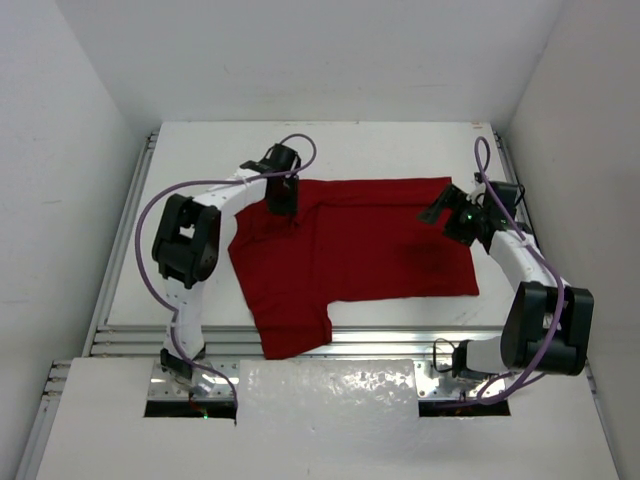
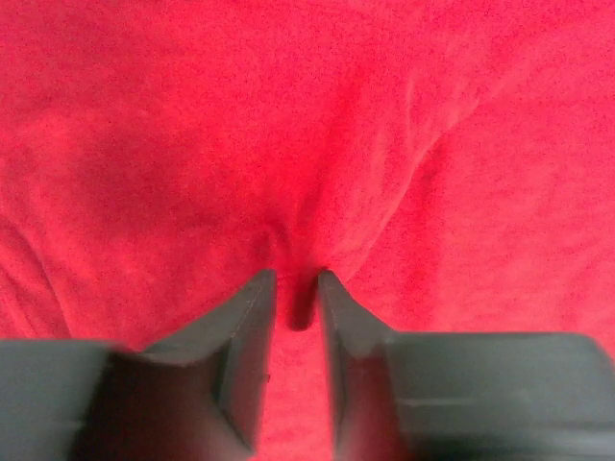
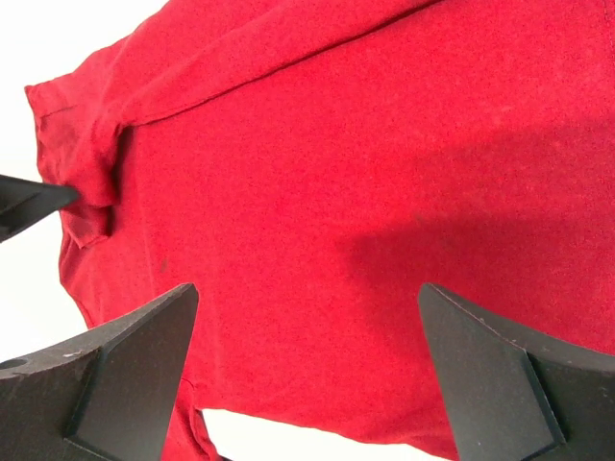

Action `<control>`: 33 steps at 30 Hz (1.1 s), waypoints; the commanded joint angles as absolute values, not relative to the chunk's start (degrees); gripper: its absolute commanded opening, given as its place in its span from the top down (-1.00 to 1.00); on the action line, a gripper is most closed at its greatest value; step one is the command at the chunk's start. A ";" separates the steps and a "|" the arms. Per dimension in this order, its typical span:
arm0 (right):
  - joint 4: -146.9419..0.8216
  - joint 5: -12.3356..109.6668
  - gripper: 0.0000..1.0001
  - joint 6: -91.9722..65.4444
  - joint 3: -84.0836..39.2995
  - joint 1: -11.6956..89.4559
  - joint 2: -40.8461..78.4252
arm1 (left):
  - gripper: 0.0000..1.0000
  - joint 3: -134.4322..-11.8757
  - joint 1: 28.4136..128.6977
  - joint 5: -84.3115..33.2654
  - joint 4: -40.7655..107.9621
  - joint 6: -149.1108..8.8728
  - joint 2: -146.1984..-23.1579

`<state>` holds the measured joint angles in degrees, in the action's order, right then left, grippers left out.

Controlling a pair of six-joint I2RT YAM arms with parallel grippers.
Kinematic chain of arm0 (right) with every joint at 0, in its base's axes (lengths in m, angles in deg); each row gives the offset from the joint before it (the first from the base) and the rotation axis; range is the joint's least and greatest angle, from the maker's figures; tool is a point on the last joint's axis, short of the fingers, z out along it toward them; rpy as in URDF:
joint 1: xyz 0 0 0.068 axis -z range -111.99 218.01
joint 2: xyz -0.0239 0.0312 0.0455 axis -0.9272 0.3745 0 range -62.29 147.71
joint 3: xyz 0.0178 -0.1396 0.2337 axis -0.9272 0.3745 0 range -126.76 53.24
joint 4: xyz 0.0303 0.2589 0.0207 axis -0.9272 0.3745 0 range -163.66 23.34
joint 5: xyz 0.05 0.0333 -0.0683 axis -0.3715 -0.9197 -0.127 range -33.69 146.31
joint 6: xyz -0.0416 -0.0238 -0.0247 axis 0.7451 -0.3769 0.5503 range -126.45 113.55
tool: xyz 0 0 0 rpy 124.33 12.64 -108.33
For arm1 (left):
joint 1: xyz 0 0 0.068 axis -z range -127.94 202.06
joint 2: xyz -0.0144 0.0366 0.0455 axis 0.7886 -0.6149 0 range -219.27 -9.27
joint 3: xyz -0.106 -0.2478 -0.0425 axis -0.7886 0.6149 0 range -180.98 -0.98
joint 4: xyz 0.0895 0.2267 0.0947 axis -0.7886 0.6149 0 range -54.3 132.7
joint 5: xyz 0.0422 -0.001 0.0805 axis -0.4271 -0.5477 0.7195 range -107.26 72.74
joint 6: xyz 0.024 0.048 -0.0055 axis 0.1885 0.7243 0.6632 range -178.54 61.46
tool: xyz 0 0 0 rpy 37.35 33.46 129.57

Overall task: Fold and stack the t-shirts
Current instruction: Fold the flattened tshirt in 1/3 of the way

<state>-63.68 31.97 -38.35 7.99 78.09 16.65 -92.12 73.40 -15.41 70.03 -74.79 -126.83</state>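
First-fold grasp: left gripper (image 2: 296, 286) opens its tips over shirt; right gripper (image 3: 307, 293) gapes empty (should pinch cloth beneath next).

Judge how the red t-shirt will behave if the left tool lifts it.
Likely floppy: the t-shirt bunches into a ridge at the left tool's parted tips. Lifted, it would probably drape and trail, not hold shape. Its thin creased folds suggest lightness.

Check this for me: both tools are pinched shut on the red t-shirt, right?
Neither tool is pinched shut on the red t-shirt; the left is slightly open. The right tool is open, its fingers spread wide over the cloth, as the right wrist view shows.
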 commanded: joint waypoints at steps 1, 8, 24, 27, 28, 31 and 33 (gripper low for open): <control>-64.25 30.99 -0.96 -37.04 5.08 77.68 17.25 | 0.32 -93.54 73.59 -14.19 71.83 -74.53 -128.28; -63.20 32.31 -0.95 -35.81 4.02 75.74 17.95 | -0.54 -90.56 79.88 6.33 67.11 -78.49 -118.20; -63.46 32.23 -0.96 -35.10 4.02 74.78 18.22 | 0.27 -92.91 90.12 13.58 66.20 -73.48 -128.97; -63.64 31.96 -0.96 -35.10 4.02 74.86 18.04 | 0.28 -94.06 88.89 13.23 65.85 -72.43 -131.70; -63.72 31.96 -0.95 -35.01 4.11 74.86 18.04 | 0.29 -94.41 88.53 12.98 65.76 -72.25 -132.49; -63.99 31.61 -0.95 -35.10 4.20 74.78 18.21 | 0.29 -95.20 87.92 13.41 65.23 -71.81 -133.63; -64.08 31.43 -0.95 -35.10 4.20 74.86 18.22 | 0.30 -95.90 87.65 13.32 65.50 -71.90 -134.07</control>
<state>-62.41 32.19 -36.14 5.87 75.25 18.09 -93.01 88.50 12.23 66.16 -72.80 -133.39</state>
